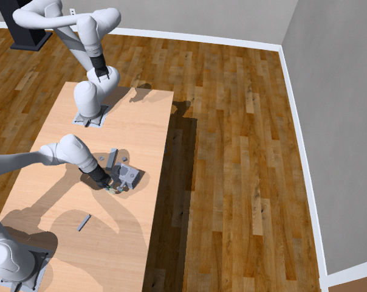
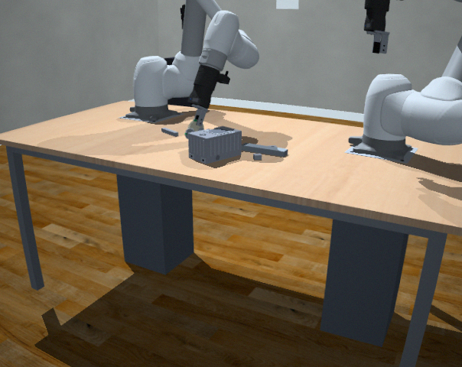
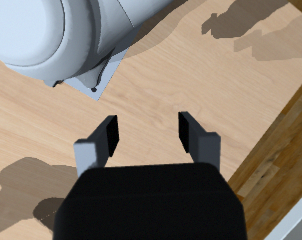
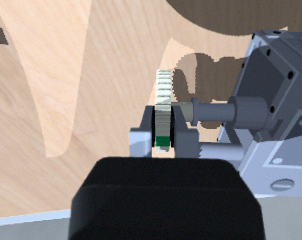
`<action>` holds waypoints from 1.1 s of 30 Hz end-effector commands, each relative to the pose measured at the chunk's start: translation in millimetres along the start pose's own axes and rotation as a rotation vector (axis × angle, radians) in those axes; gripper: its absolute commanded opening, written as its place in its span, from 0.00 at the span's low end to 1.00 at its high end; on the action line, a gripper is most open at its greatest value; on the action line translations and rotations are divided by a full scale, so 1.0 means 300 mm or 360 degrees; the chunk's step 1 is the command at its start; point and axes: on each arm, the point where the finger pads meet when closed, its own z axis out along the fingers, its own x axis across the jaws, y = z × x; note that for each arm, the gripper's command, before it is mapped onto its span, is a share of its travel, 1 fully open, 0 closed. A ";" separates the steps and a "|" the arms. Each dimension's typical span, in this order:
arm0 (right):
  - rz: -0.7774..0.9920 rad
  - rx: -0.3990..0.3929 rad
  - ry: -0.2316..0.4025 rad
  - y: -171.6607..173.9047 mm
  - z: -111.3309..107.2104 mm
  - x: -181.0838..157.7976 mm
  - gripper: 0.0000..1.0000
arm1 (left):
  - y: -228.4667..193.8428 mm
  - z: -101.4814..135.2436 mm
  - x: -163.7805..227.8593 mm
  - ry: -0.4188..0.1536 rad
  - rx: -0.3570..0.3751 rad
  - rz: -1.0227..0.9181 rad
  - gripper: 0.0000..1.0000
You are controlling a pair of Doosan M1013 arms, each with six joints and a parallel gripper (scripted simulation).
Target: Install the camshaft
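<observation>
Engine case [image 1: 133, 177] [image 2: 215, 146] [image 4: 276, 100] blocking one side

From here I see bright wood on the table [image 1: 136, 132] [image 2: 302, 157] [image 3: 151, 100] [image 4: 41, 115], crossed by overlapping, hard-edged arm shadows; it's dark beneath. My top view bows the skirting [image 1: 189, 36], and small parts look coarse.

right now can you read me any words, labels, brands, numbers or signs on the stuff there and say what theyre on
No readable text anywhere.
Light grey engine case: no lettering seen, only holes and round marks.
Pale big gear with a green mark: a colour mark, not text.
White left arm and white right arm: no brand legible; any small print is too small to read.
</observation>
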 end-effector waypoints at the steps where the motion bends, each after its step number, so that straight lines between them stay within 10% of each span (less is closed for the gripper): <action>1: 0.0010 0.0008 0.0006 -0.007 -0.009 0.017 0.29 | 0.001 -0.001 0.001 0.0001 0.0000 0.0000 1.00; 33: 0.0027 0.0007 -0.0005 -0.009 -0.010 0.011 0.29 | 0.001 -0.001 0.001 0.0001 0.0000 0.0000 1.00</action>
